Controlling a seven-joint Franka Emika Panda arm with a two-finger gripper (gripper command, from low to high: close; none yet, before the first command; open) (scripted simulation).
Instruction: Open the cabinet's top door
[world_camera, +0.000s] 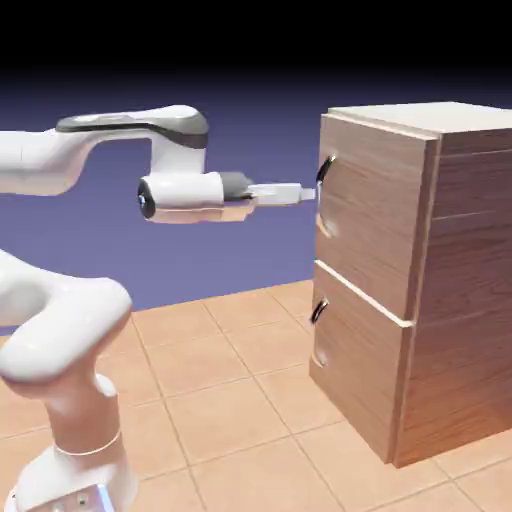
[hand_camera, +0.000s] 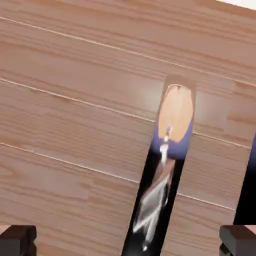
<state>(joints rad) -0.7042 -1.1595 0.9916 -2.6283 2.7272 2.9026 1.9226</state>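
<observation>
The white gripper (world_camera: 308, 194) is spread wide, gripping nothing, its dark blocky fingertips either side of the top door's curved, mirror-shiny handle (hand_camera: 162, 175); contact I can't tell. Behind it lies the flat, wood-grained top door (world_camera: 375, 205), the upper front of the boxy cabinet (world_camera: 470, 270), at the exterior view's right. Beyond spreads tan square-tiled floor (world_camera: 220, 420).
</observation>
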